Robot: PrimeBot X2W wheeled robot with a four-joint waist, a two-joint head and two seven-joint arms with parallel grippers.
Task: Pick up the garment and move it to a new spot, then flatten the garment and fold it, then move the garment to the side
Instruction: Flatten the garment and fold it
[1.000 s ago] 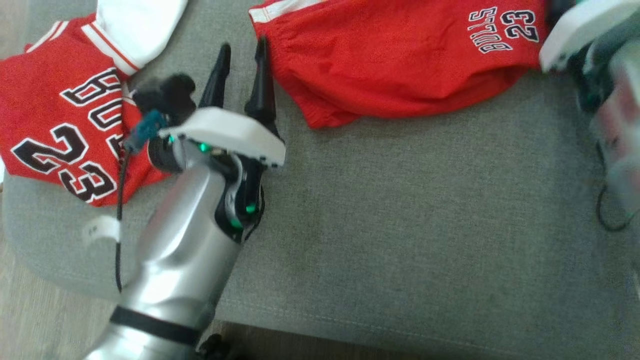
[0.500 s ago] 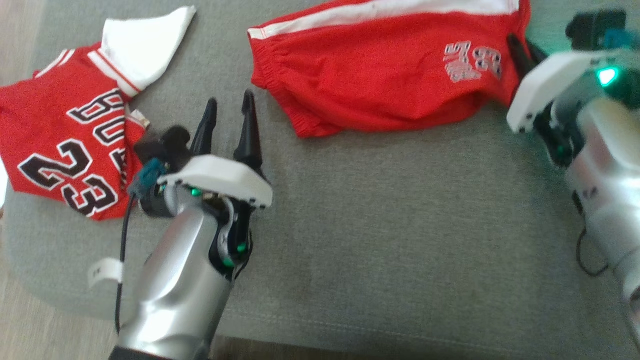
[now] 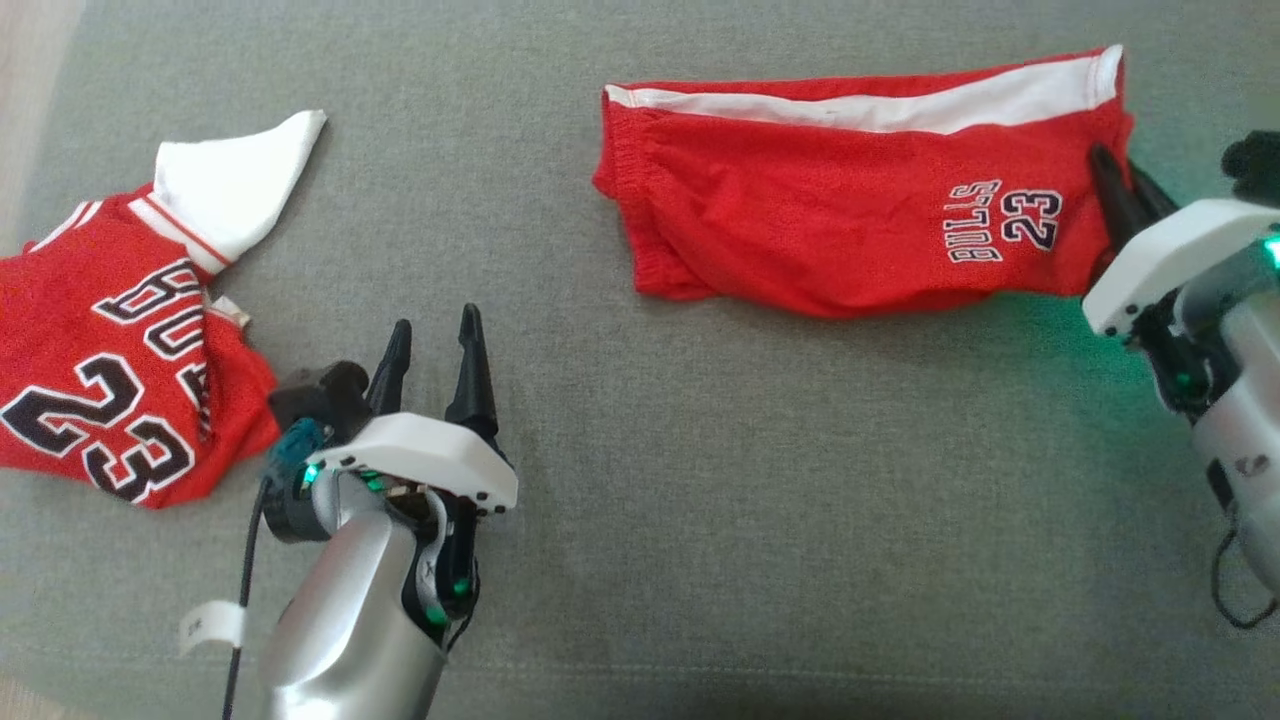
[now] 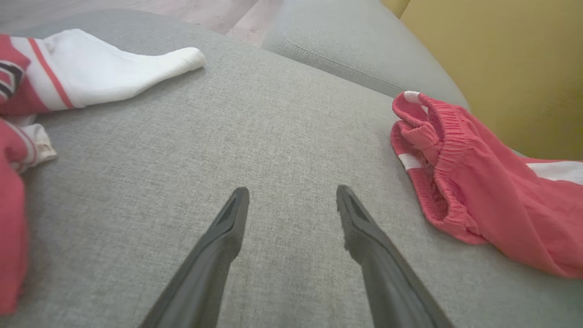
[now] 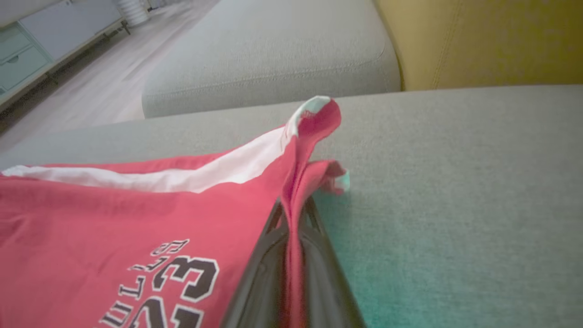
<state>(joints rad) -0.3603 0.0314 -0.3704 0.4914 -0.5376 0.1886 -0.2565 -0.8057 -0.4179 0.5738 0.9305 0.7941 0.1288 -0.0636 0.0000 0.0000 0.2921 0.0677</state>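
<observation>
The garment is a pair of red shorts (image 3: 840, 230) with a white side stripe and "BULLS 23" print, lying stretched out across the grey sofa cushion (image 3: 700, 480). My right gripper (image 3: 1120, 175) is shut on the shorts' right hem; in the right wrist view the red fabric (image 5: 114, 218) is pinched between the fingers of the right gripper (image 5: 294, 205) and its corner stands up above them. My left gripper (image 3: 435, 335) hovers open over bare cushion, well left of the elastic waistband (image 4: 437, 136). In the left wrist view nothing lies between the fingers of the left gripper (image 4: 291, 193).
A red "23" jersey (image 3: 100, 380) with a white sleeve (image 4: 91, 68) lies at the cushion's left end, close to my left wrist. A second grey cushion (image 5: 273, 59) and a yellow backrest (image 5: 478, 41) stand behind. Wood floor (image 5: 91, 91) lies beyond the cushion edge.
The head camera has shifted. My right gripper came to the shorts' right hem and closed on it, and the shorts now lie farther from the jersey. The left gripper drew back from the waistband.
</observation>
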